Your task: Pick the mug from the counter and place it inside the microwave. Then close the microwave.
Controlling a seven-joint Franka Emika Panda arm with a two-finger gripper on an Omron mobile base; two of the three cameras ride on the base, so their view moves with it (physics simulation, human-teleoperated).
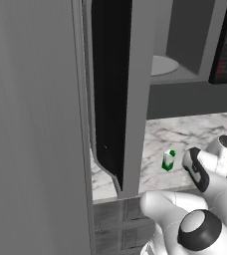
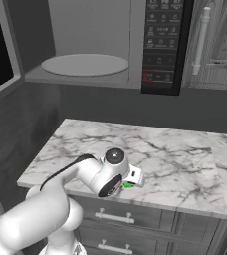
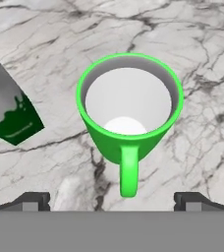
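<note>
From the hand camera the mug (image 3: 128, 115) is seen from above, upright on the counter (image 3: 202, 59), its bright green rim round a pale, empty inside and its handle pointing toward the gripper (image 3: 112, 201). The two dark fingertips (image 3: 30, 201) stand wide apart on either side of the handle, clear of it and holding nothing. Just left of the mug, a green-and-white carton (image 3: 6, 110) is cut off by the frame edge. In the right base view the arm's wrist hides nearly all of the mug (a sliver of green shows beneath it). That view looks into the open microwave (image 2: 135, 45), where the round plate (image 2: 84, 64) lies bare. In the left base view the microwave's swung-out door (image 1: 110, 94) blocks much of the counter.
</note>
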